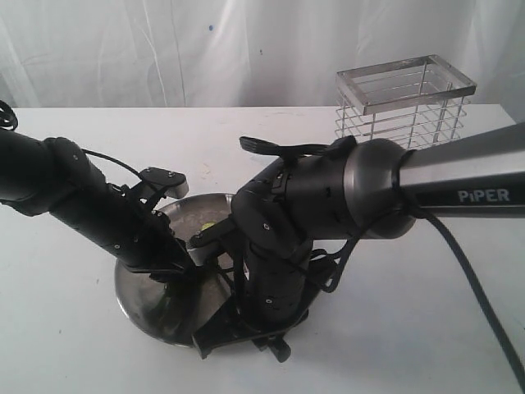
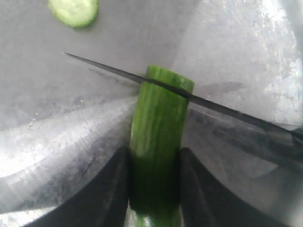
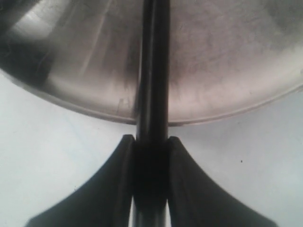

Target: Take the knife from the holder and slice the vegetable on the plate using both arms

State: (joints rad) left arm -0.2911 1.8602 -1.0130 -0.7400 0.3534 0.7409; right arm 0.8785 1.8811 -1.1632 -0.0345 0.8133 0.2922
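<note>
My left gripper [image 2: 154,189] pinches the vegetable [image 2: 158,142]; my right gripper [image 3: 150,146] clamps the knife [image 2: 213,104], blade across its end; one slice [image 2: 74,10] lies on the plate [image 2: 57,118]; more remain.

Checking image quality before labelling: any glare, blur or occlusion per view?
Exterior view: arms hide most of the plate; soft overall. Left wrist view: glare on the plate, knife blade sharp across the vegetable, left claw fingers dark and soft. Right wrist view: knife handle and right claw blurred, nearly featureless black.
</note>
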